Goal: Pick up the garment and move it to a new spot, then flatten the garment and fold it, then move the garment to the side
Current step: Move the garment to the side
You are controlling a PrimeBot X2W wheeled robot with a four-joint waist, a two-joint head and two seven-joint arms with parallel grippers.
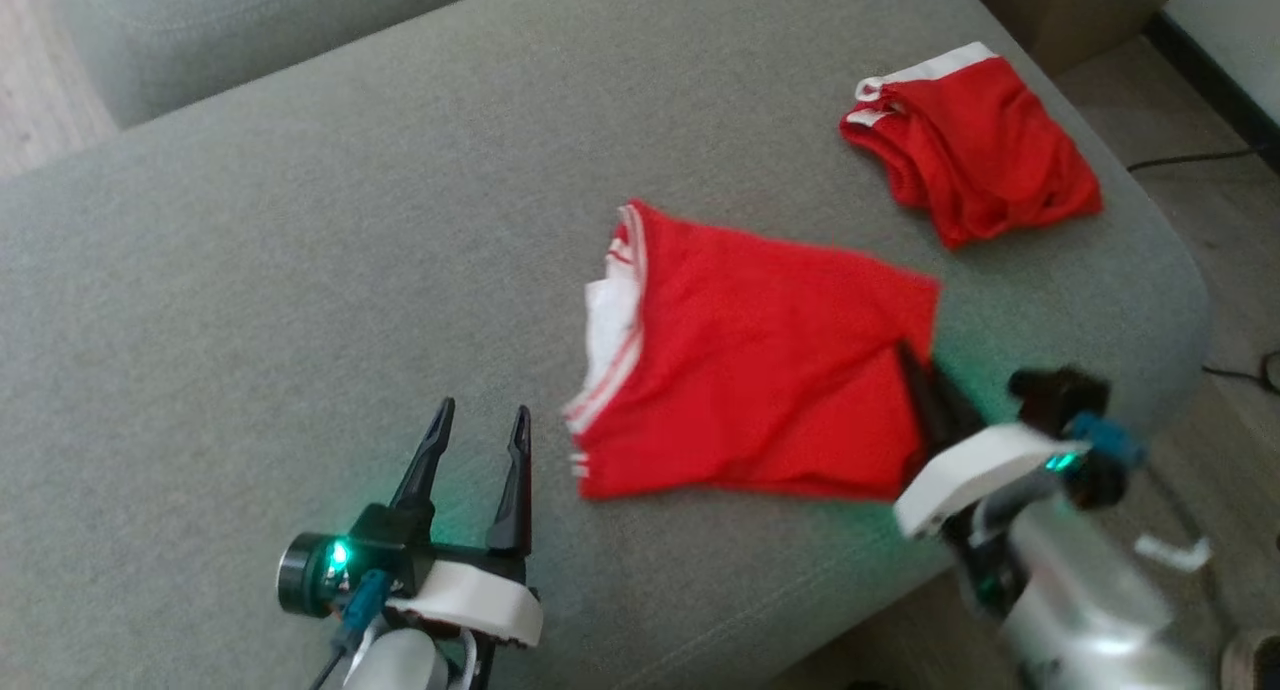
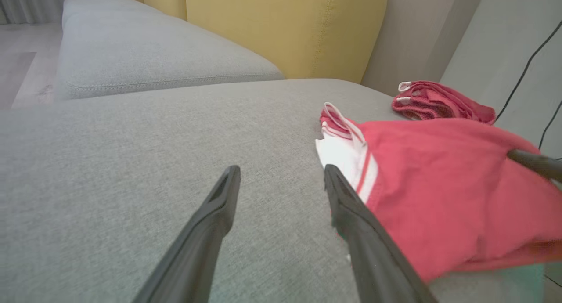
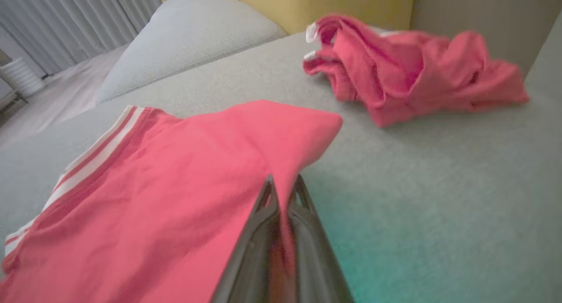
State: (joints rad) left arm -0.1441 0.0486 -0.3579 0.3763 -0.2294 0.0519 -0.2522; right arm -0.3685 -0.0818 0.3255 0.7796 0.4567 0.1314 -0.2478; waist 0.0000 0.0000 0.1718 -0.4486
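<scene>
Here, right gripper (image 3: 283,182) pinches the soft, flat red garment (image 1: 760,370).

Garments on a sofa cushion (image 1: 300,270)
The flat garment (image 1: 760,370) lies mid-cushion, the bunched garment (image 1: 975,150) behind it, rightward; left end effector (image 1: 482,410) beside its left edge, right end effector (image 1: 908,355) on its right edge.

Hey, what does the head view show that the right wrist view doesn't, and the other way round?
Head view extra: the open left hand and a floor cable. Right wrist view extra: curtains and a yellow backrest. Both: the flat garment, its corner pinched in the shut right hand, the crumpled garment, and the grey cushion.
</scene>
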